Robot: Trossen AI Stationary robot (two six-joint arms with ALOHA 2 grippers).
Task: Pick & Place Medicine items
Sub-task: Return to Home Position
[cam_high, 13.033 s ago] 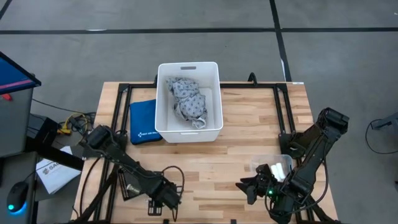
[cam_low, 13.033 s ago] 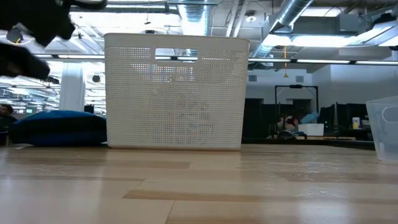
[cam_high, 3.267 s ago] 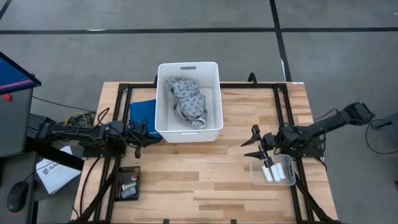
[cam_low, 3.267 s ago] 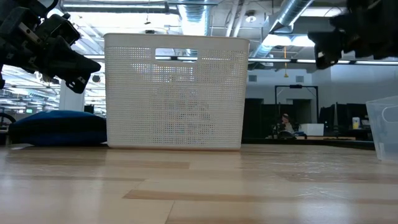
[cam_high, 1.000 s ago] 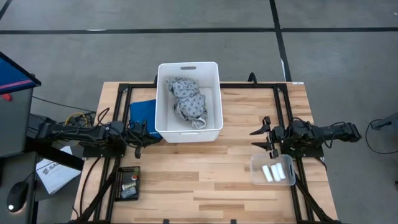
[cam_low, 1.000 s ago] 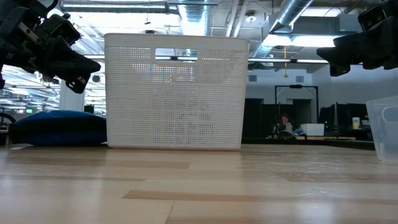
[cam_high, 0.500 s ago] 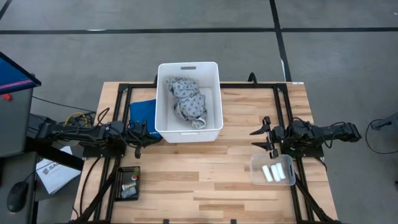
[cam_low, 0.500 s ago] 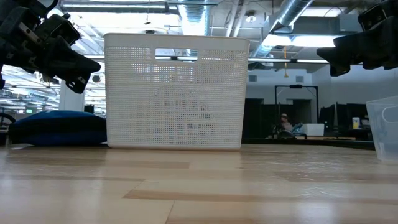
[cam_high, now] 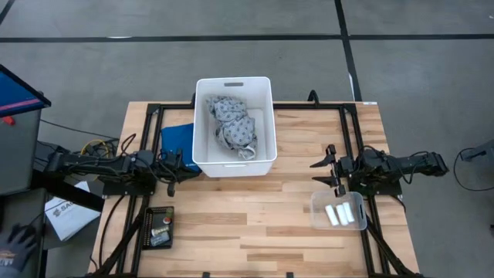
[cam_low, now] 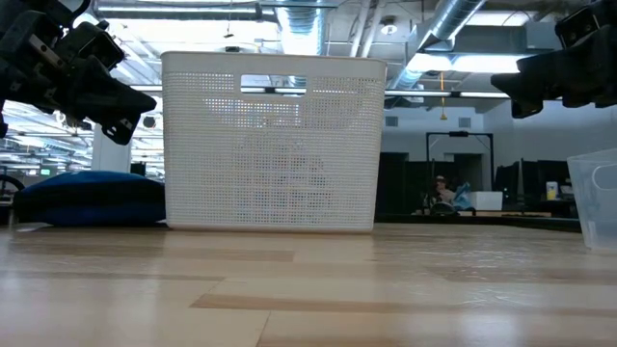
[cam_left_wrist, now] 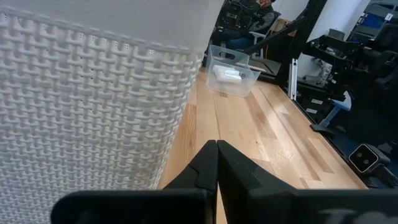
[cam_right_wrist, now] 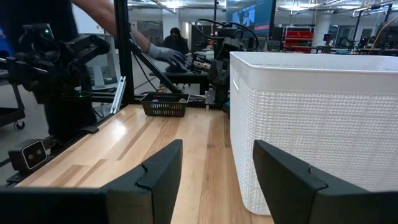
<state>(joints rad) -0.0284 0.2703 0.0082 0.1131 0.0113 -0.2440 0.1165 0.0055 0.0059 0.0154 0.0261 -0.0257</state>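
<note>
The white medicine items (cam_high: 337, 214) lie inside a small clear container (cam_high: 340, 210) on the table's right side; the left wrist view also shows the medicine items (cam_left_wrist: 227, 74) in it. My right gripper (cam_high: 318, 171) hovers open just beyond the container, pointing toward the white bin (cam_high: 234, 127). My left gripper (cam_high: 187, 167) is shut and empty, over the blue pouch (cam_high: 177, 147) beside the bin's left wall (cam_left_wrist: 81, 106). Both grippers hang above the table in the low view, the left gripper (cam_low: 130, 101) at the bin's left.
A grey patterned cloth bundle (cam_high: 234, 127) lies in the bin. A small black basket (cam_high: 160, 228) sits at the near left edge. A person's gloved hand (cam_high: 15, 243) shows off the table's near left corner. Bare wood (cam_high: 247, 216) lies between the bin and the near edge.
Both arms have moved. A person's gloved hand has come into view beside the table's near left corner.
</note>
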